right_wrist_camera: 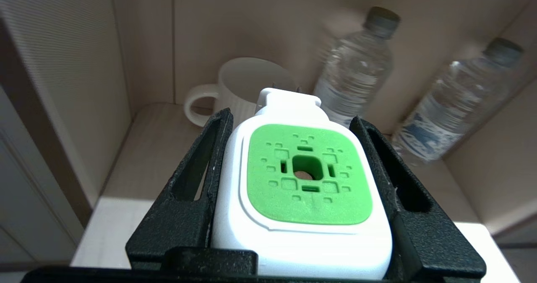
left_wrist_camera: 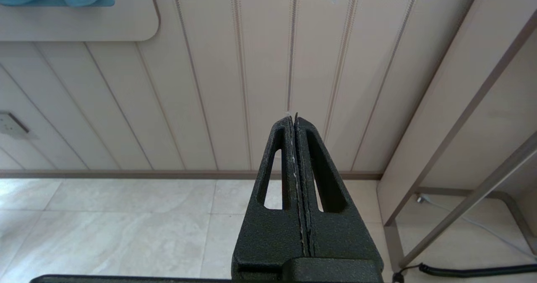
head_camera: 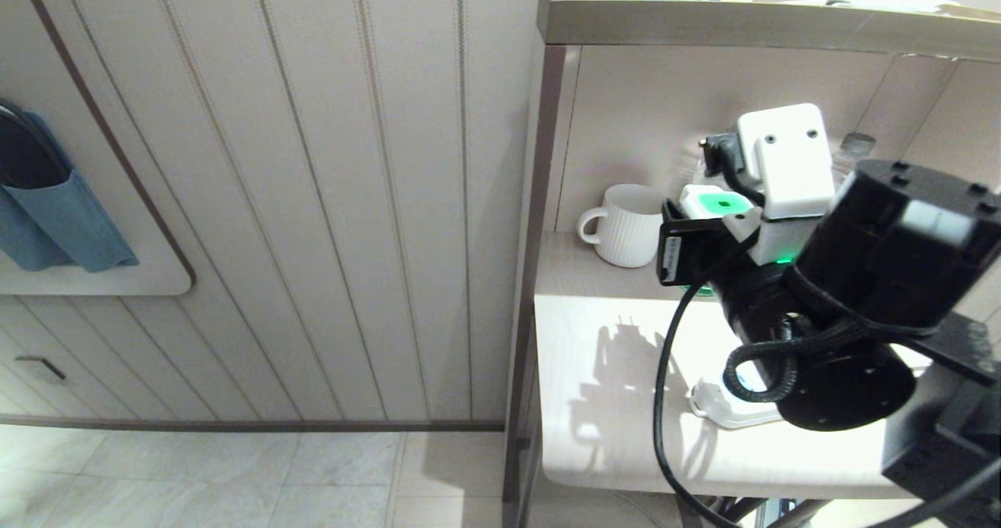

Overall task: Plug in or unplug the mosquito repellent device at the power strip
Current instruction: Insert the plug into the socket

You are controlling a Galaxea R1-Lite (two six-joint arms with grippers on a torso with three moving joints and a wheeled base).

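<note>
— What have you got in the right gripper?

— I've got the mosquito repellent device pinched between both fingers, green top facing my wrist camera. Its plug prongs point away from me, toward the white mug.

— So it's off the strip?

— It's in the air above the worktop, clear of it. From the head camera I see the gripper just in front of the mug, which stands near the worktop's back left corner. The power strip lies flat nearer the front edge; only one end shows, the rest is hidden behind my right arm.

— Anything else back there?

— Two clear water bottles stand against the back wall, beside the mug.

— And your left side?

— The left gripper is parked low, fingers pressed together with nothing between them, pointing at the panelled wall and tiled floor.
</note>
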